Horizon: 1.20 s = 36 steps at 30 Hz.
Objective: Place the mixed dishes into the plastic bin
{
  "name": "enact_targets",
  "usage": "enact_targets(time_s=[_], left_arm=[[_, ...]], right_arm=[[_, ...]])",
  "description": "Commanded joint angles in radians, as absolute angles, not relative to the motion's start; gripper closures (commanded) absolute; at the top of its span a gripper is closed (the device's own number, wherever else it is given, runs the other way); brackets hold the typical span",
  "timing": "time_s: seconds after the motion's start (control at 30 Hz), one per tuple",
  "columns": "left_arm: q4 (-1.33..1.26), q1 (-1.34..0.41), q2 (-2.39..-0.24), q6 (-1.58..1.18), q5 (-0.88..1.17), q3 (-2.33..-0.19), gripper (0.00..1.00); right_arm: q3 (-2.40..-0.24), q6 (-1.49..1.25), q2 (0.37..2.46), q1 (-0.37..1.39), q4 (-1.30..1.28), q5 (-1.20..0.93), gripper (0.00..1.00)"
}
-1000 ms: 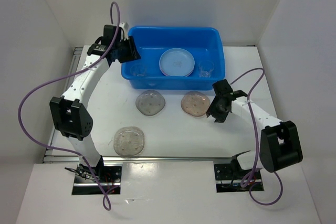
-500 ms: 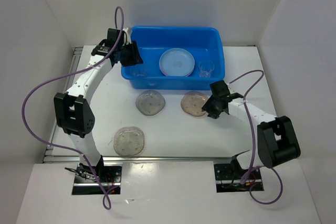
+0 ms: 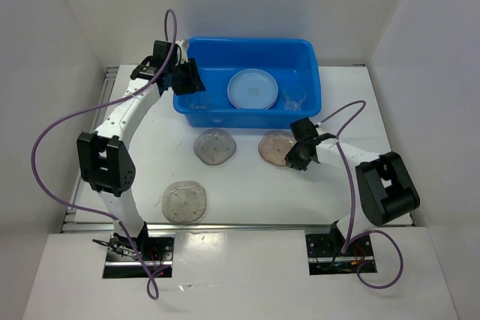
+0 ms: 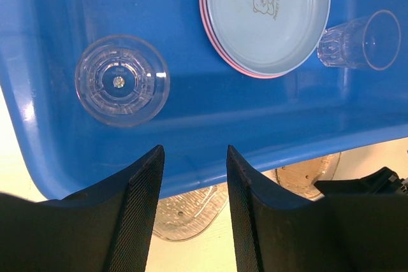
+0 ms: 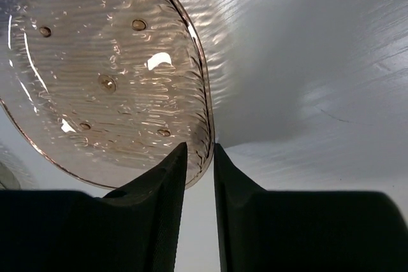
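Observation:
The blue plastic bin (image 3: 247,49) holds a stack of plates (image 3: 253,88), a pale blue one on a pink one, and two clear cups (image 3: 295,97) (image 3: 199,100). In the left wrist view one cup (image 4: 121,81) stands upright and the other (image 4: 360,39) lies on its side beside the plates (image 4: 268,14). My left gripper (image 3: 186,79) (image 4: 194,151) is open and empty over the bin's left end. My right gripper (image 3: 294,157) (image 5: 199,148) is closing on the right rim of the tan plate (image 3: 276,148) (image 5: 102,74), which lies on the table.
A greyish plate (image 3: 215,146) lies just in front of the bin, left of the tan plate. Another greyish plate (image 3: 184,201) lies near the front edge by the left arm's base. White walls enclose the table on three sides.
My right gripper moved left onto the tan plate's right rim. My left gripper shifted slightly toward the bin a second ago, then stayed still.

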State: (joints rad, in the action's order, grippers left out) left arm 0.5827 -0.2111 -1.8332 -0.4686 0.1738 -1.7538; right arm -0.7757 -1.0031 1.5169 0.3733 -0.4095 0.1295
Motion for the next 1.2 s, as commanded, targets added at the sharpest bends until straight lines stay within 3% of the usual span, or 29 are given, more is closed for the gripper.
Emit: enact_targets(time_s=[0.0, 0.27, 0.63, 0.73, 0.97, 1.03, 1.1, 1.13, 1.17], left_arm=[[0.558, -0.213, -1.838, -0.453, 0.195, -1.782, 0.48], [0.558, -0.213, -1.847, -0.443, 0.195, -1.782, 0.48], [0.578, -0.213, -1.847, -0.443, 0.176, -1.812, 0.48], [0.588, -0.213, -1.838, -0.443, 0.176, -1.812, 0.42], [0.588, -0.213, -1.799, -0.443, 0.167, -1.793, 0.42], [0.588, -0.213, -1.780, -0.443, 0.146, -1.793, 0.33], [0.578, -0.213, -1.770, -0.443, 0.132, -1.782, 0.14], [0.578, -0.213, -1.760, -0.443, 0.118, -1.773, 0.00], [0.578, -0.213, -1.759, -0.434, 0.109, -1.773, 0.00]], right_arm=[[-0.775, -1.032, 1.523, 0.382, -0.353, 0.196, 0.73], [-0.765, -1.032, 1.460, 0.391, -0.362, 0.242, 0.99], [-0.905, -0.980, 1.172, 0.561, -0.751, 0.109, 0.99], [-1.003, -0.957, 1.077, 0.561, -0.842, 0.091, 0.99], [-1.319, -0.842, 1.198, 0.540, -0.798, 0.161, 0.99], [-1.367, -0.799, 1.302, 0.508, -0.718, 0.170, 0.99], [-1.437, -0.740, 1.382, 0.464, -0.668, 0.193, 0.99], [-1.457, -0.721, 1.420, 0.450, -0.622, 0.205, 0.99], [-1.497, -0.691, 1.496, 0.433, -0.603, 0.216, 0.99]])
